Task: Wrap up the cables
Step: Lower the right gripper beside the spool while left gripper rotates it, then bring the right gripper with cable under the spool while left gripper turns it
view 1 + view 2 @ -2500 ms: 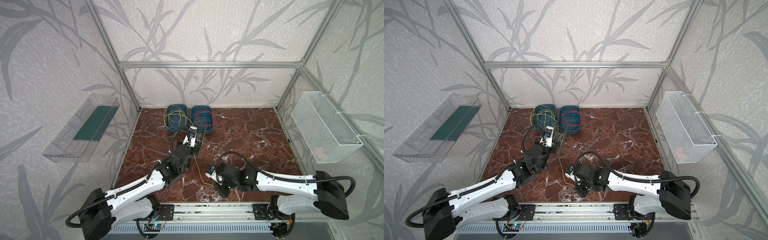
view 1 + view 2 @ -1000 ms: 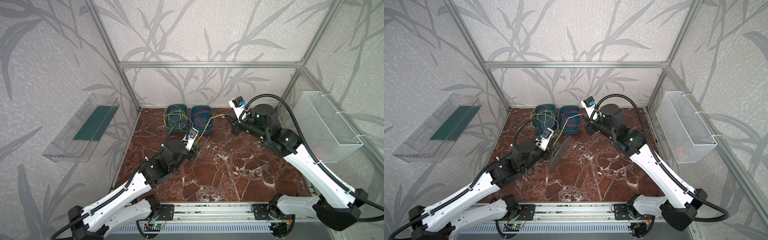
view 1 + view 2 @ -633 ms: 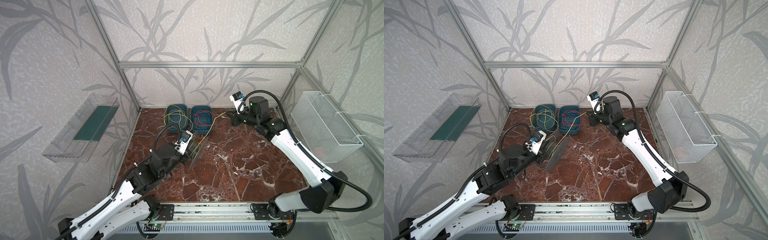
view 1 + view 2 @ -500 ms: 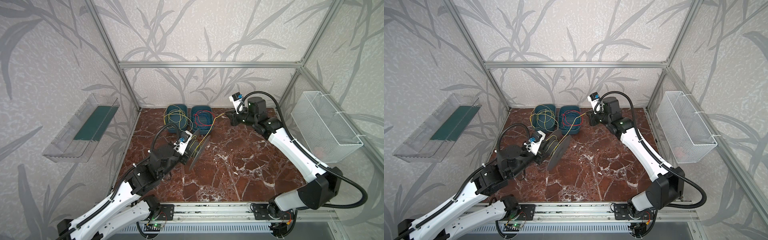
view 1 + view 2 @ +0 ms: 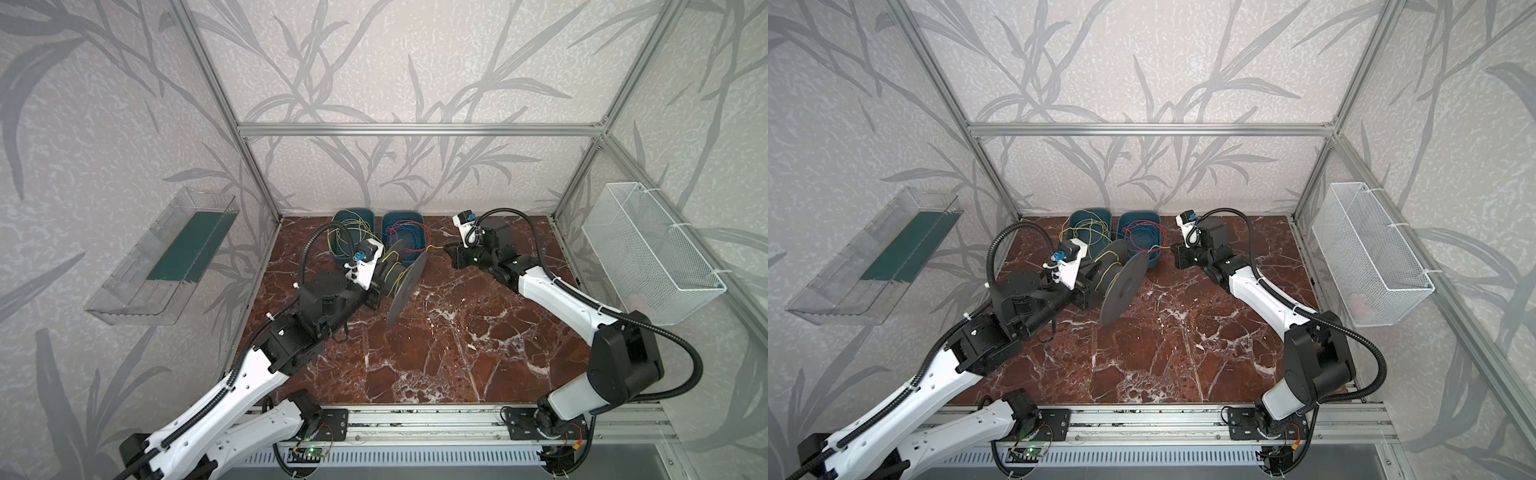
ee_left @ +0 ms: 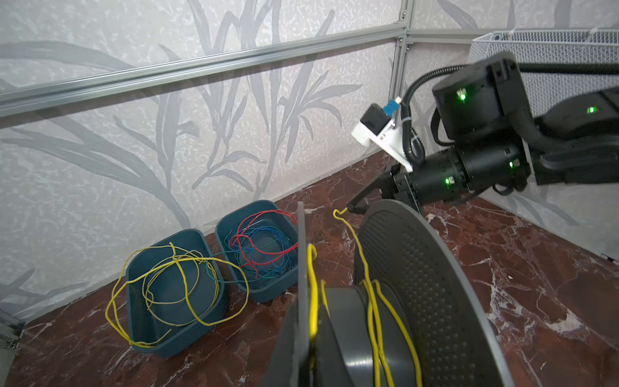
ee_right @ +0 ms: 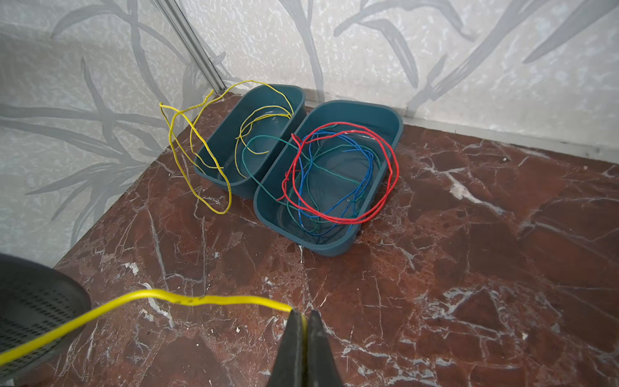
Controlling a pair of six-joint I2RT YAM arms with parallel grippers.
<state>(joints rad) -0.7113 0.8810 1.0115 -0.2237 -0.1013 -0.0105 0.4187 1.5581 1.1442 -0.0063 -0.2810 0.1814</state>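
Note:
A grey perforated spool [image 5: 406, 275] [image 5: 1124, 286] hangs tilted above the marble floor, and my left gripper [image 5: 376, 284] [image 6: 310, 362] is shut on its thin flange. Yellow cable [image 6: 371, 301] lies in a few turns round the hub. From there a strand [image 7: 201, 300] runs to my right gripper [image 5: 446, 248] [image 5: 1172, 249] [image 7: 304, 316], which is shut on the cable's end near the bins. More yellow cables [image 5: 347, 237] [image 7: 201, 150] loop loosely in and over the left teal bin [image 7: 294, 97].
The right teal bin [image 7: 378, 117] holds red, blue and green wires. A clear tray [image 5: 124, 307] hangs on the left wall and a white wire basket [image 5: 648, 249] on the right wall. An aluminium rail [image 5: 415, 419] runs along the front.
My right gripper swung with the cable's end from the front of the floor up to the back and then came down low near the bins. My left arm kept the spool roughly in place, turning it.

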